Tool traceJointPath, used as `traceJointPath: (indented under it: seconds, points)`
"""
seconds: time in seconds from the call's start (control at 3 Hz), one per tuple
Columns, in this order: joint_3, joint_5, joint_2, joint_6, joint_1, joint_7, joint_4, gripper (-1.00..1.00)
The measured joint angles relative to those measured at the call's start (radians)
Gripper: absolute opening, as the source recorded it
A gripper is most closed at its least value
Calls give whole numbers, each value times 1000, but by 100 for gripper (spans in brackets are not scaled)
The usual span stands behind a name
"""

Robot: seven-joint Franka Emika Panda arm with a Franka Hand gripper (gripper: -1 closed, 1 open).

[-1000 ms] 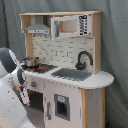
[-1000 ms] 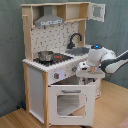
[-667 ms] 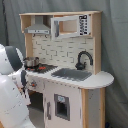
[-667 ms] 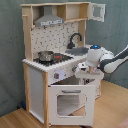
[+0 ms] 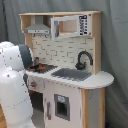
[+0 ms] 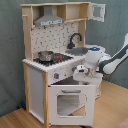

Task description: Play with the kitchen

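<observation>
Gripper (image 6: pixel 81 73) hangs at the kitchen (image 6: pixel 60 60) front edge above the oven door (image 6: pixel 70 102); whether its fingers grasp anything cannot be told. First exterior view: the arm (image 5: pixel 14 80) hides the kitchen's left side.

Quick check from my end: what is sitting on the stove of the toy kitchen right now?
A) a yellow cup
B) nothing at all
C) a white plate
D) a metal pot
D: in the second exterior view a shiny metal pot sits on the stove of the kitchen, under the grey hood.
</observation>
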Motion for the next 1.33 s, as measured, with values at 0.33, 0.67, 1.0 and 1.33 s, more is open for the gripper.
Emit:
traceJointPath:
  seconds: [0.33,0.67,1.0,1.33]
  points:
    - [44,0,18,15,1,99,0,-100]
    - [99,0,18,25,1,195,1,-100]
    - [157,0,18,34,1,283,3,-100]
    - [211,0,17,49,1,367,8,-100]
